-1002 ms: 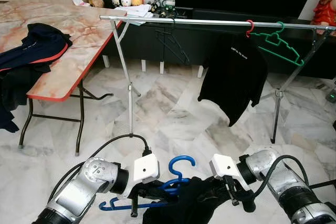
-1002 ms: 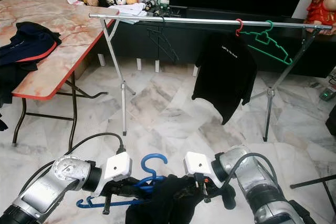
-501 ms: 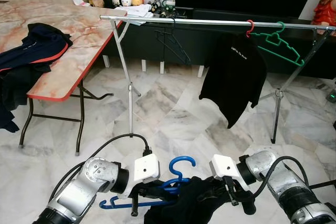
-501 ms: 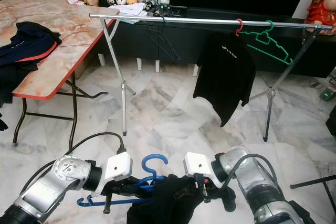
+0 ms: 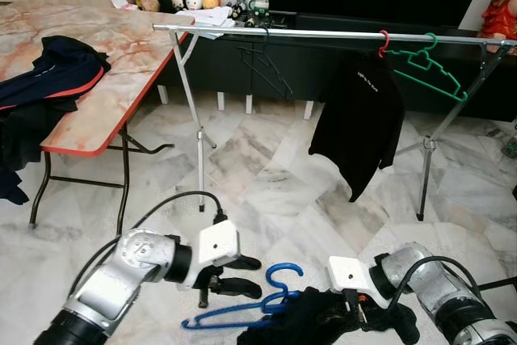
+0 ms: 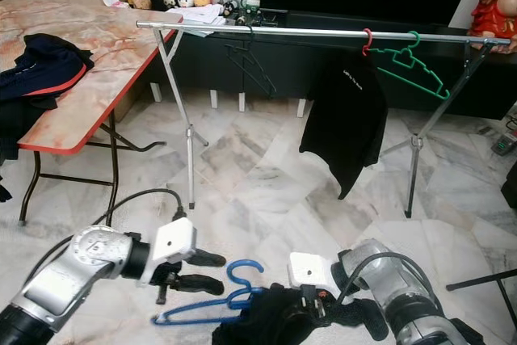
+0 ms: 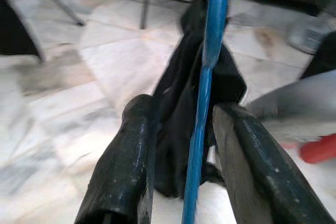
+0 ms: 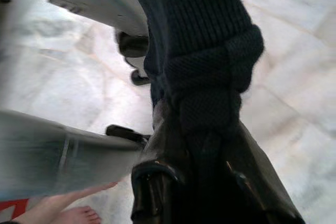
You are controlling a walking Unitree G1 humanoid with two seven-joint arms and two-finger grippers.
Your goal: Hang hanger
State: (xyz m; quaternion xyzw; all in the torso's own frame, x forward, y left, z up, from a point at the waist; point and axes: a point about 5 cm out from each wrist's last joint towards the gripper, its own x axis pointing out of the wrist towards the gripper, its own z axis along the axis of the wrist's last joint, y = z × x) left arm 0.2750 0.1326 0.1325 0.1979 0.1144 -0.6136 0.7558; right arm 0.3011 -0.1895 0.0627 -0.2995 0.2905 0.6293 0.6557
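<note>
**Blue hanger low between the two pincers, garment gripped on the right**

The blue hanger (image 5: 246,310) sits low in front of the robot, above the marble floor (image 5: 266,175), its hook curled up toward the middle. A dark garment (image 5: 311,325) bunches over its right end.

The left pincer (image 5: 242,274) is just above the hanger's left half with its fingers (image 7: 126,166) spread apart. In the left wrist view the hanger's blue bar (image 7: 202,129) runs through the gap between the two fingers; whether either one touches it I cannot tell.

The right pincer (image 5: 367,322) is clamped on the dark garment; the right wrist view shows knitted cloth (image 8: 210,77) bunched tight between its fingers. A bare foot (image 8: 68,216) shows at the edge of that view.

Farther off stands a metal rail (image 5: 323,34) on crossed legs. On it hang a black hanger (image 5: 266,66), a black shirt (image 5: 359,123) on a red hook (image 5: 384,40), and a green hanger (image 5: 428,70).

To the left is a desk (image 5: 129,54) with a marble-pattern top and red edge, dark clothes (image 5: 48,78) piled on it.
</note>
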